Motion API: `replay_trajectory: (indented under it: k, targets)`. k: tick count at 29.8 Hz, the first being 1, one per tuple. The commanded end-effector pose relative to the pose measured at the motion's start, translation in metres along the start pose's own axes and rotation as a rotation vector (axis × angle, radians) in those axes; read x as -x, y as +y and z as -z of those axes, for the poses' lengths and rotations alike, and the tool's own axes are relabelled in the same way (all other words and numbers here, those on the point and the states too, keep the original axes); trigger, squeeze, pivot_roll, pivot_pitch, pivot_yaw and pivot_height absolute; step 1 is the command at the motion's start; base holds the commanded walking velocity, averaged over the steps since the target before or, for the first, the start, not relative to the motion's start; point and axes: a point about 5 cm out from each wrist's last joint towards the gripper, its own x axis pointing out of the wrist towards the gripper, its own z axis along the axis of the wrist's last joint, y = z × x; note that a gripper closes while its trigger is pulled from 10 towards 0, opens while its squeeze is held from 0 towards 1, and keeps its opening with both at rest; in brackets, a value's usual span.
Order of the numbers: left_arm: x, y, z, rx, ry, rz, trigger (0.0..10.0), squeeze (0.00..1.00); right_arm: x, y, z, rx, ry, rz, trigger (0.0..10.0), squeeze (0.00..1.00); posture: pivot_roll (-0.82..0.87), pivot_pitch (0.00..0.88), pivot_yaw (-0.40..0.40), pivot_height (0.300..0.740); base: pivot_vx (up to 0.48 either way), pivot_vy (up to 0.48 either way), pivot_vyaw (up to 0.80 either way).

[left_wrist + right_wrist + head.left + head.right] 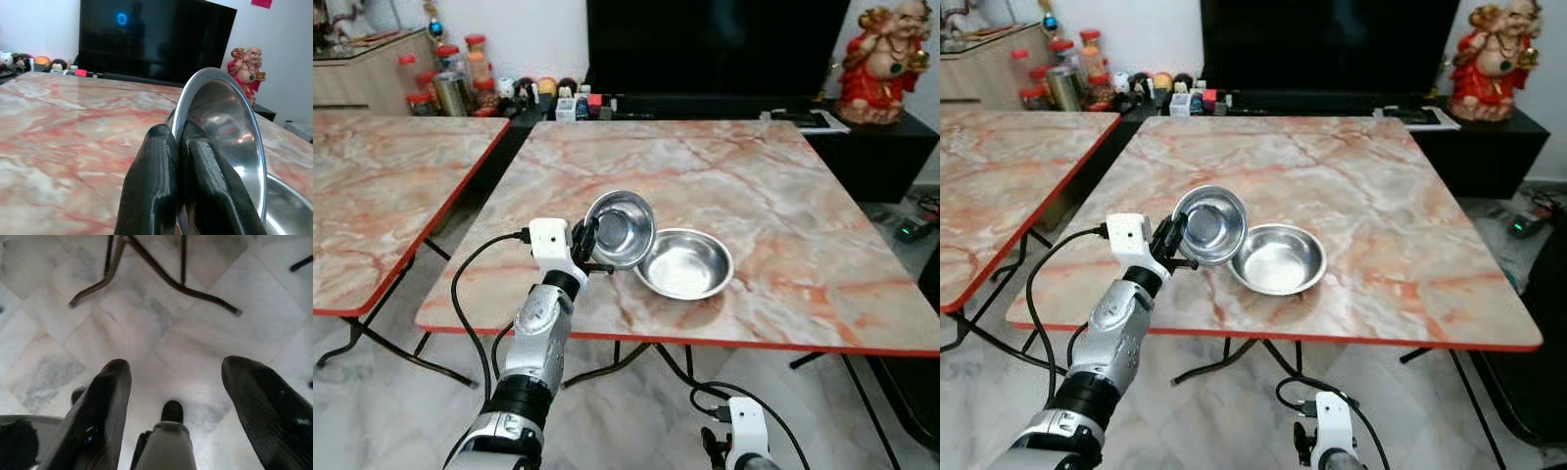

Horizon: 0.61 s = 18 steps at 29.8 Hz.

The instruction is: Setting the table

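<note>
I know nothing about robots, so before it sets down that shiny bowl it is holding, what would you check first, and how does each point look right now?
1. Grip: the left claw is shut on the rim of the tilted round steel bowl. Ok.
2. Bowl level: it stands almost on edge, not flat. Not ok for setting down yet.
3. Neighbour: the second round steel bowl lies flat on the table right beside it, apparently touching or overlapping. Cannot tell.
4. Free space: the pink marble-patterned table with a red edge is bare beyond the bowls. Ok.
5. Other arm: the right claw hangs open over the floor, out of the way. Ok.
</note>
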Motion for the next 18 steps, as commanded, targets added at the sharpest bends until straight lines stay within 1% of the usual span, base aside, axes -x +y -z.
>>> replay_trajectory:
  k: [1,6,10,12,15,18]
  targets:
    - [-0.003,0.0,-0.01,-0.009,-0.035,0.009,10.0,0.0,-0.001,0.001,-0.003,-0.005,-0.007,-0.002,10.0,0.0,-0.03,0.0,0.014,0.728,0.0,-0.352,0.0]
    - [-0.003,0.001,-0.01,-0.007,-0.036,0.0,10.0,0.0,-0.001,0.0,-0.003,-0.005,-0.007,0.0,10.0,0.0,-0.03,0.0,0.008,0.728,0.0,-0.353,0.0]
    - [-0.004,0.003,-0.009,0.004,-0.031,-0.016,10.0,0.0,-0.001,0.0,-0.003,-0.001,-0.007,-0.003,10.0,0.0,-0.03,0.0,0.007,0.728,0.0,0.0,0.0]
    - [-0.004,0.007,-0.008,0.033,-0.02,-0.039,10.0,0.0,-0.001,0.0,-0.003,0.0,-0.007,-0.004,10.0,0.0,-0.03,0.0,0.007,0.728,0.0,0.0,0.0]
    - [-0.003,0.01,-0.009,0.052,-0.02,-0.053,10.0,0.0,-0.001,0.001,-0.004,-0.001,-0.008,-0.003,10.0,0.0,-0.03,0.0,0.008,0.728,0.0,0.0,0.0]
    - [-0.003,0.012,-0.009,0.053,-0.019,-0.056,10.0,0.0,-0.001,0.0,-0.004,-0.002,-0.009,-0.003,10.0,0.0,-0.03,0.0,0.006,0.728,0.0,0.0,0.0]
